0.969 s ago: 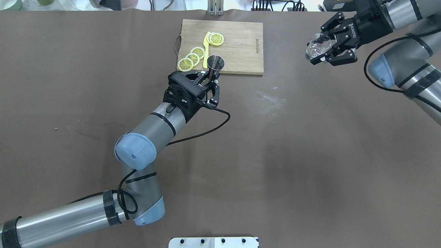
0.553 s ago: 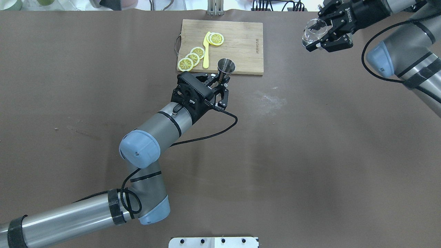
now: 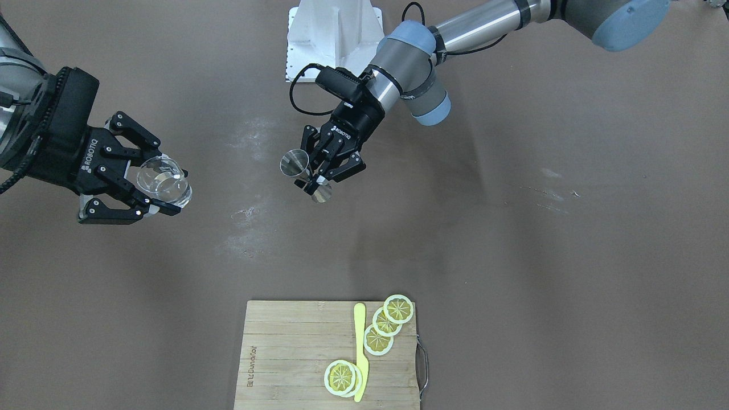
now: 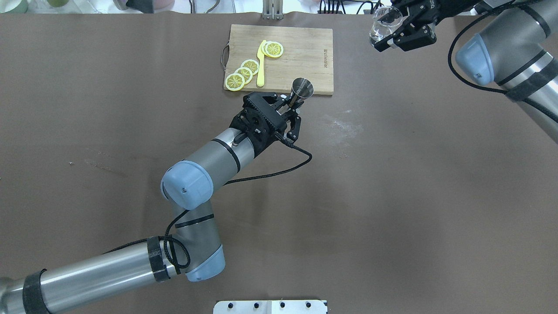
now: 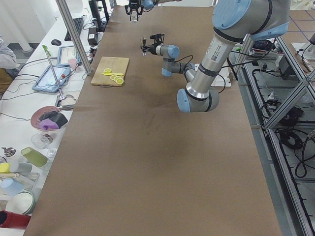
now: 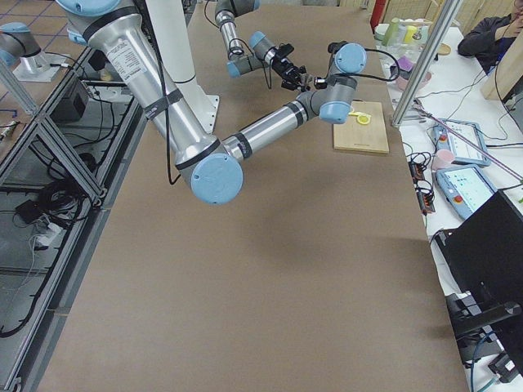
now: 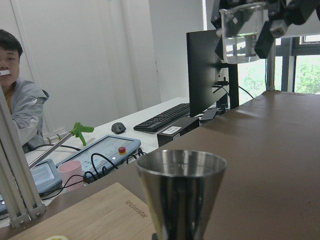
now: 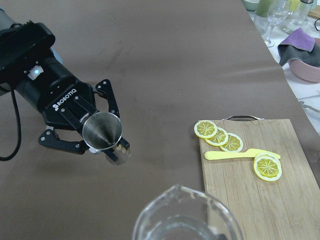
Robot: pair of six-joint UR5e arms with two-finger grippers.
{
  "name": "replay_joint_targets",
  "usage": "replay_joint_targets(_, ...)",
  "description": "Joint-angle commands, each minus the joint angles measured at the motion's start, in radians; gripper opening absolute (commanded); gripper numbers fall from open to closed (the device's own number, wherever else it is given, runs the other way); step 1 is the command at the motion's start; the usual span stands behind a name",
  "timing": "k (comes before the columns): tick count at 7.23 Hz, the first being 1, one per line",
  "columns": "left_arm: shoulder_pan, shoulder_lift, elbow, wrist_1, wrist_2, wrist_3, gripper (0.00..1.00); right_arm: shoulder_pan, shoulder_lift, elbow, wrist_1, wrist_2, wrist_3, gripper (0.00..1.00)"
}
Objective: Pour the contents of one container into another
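Observation:
A steel jigger [image 4: 301, 88] hangs above the table just off the cutting board's near right corner. My left gripper [image 4: 291, 104] is shut on its waist, and its mouth tilts towards the far right. In the front view the jigger [image 3: 296, 165] and left gripper [image 3: 312, 180] are in mid-table. A clear glass pitcher [image 4: 383, 24] is held in the air at the far right. My right gripper [image 4: 387, 31] is shut on it. The right wrist view looks over the pitcher's rim [image 8: 185, 220] down at the jigger [image 8: 102, 131]. The left wrist view has the pitcher [image 7: 243, 27] high above the jigger [image 7: 181, 192].
A wooden cutting board [image 4: 305, 48] lies at the table's far middle with lemon slices [image 4: 244, 72] and a yellow knife [image 4: 260, 65] on it. Beyond the far edge are a monitor [image 7: 207, 70], a keyboard [image 7: 162, 117] and a seated person [image 7: 17, 105].
My left gripper has carried the jigger to the right along the board's near edge. My right gripper has moved the pitcher farther back and to the left.

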Motion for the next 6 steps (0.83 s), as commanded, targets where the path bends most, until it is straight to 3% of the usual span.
replay_joint_targets(1, 0.002, -0.002, 0.002, -0.006, -0.003, -0.071, 0.00, -0.009, 0.015, 0.011, -0.018, -0.005, -0.001, 0.00)
replay_joint_targets(2, 0.002, -0.004, 0.002, -0.006, -0.020, -0.094, 0.00, -0.016, 0.020, 0.028, -0.055, -0.028, -0.001, 0.00)
replay_joint_targets(4, 0.011, -0.025, 0.004, -0.006, -0.049, -0.096, 0.00, -0.102, 0.016, 0.139, -0.285, -0.187, -0.123, 0.00)
replay_joint_targets(6, 0.026, -0.033, 0.002, -0.006, -0.048, -0.094, 0.00, -0.130, 0.006, 0.207, -0.388, -0.236, -0.179, 0.00)
